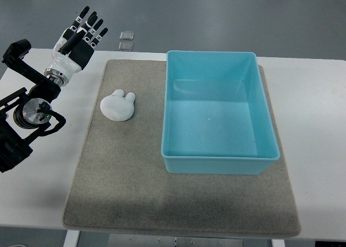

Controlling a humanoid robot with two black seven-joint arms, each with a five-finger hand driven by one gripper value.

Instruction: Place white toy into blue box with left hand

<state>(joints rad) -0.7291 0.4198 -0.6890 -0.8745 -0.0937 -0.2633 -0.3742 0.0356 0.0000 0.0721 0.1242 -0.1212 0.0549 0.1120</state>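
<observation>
Toy (118, 104) is a small white bunny-eared blob lying on the grey mat (135, 177). My left hand (81, 36) hovers up-left, fingers spread, holding nothing.

Left hand (81, 33) raised at upper left, fingers (92, 24) extended, holding nothing.

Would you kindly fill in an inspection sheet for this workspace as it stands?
Surface: white table with a grey mat on it.
Job's things: white toy lies on the mat, left of the blue box; box holds nothing.
Clutter: two small square pieces beyond the mat's far edge.
Hands: left hand raised over the table's far left corner, fingers spread, holding nothing; right hand not in view.
Cables: nothing seen.
Surroundings: grey floor.
</observation>
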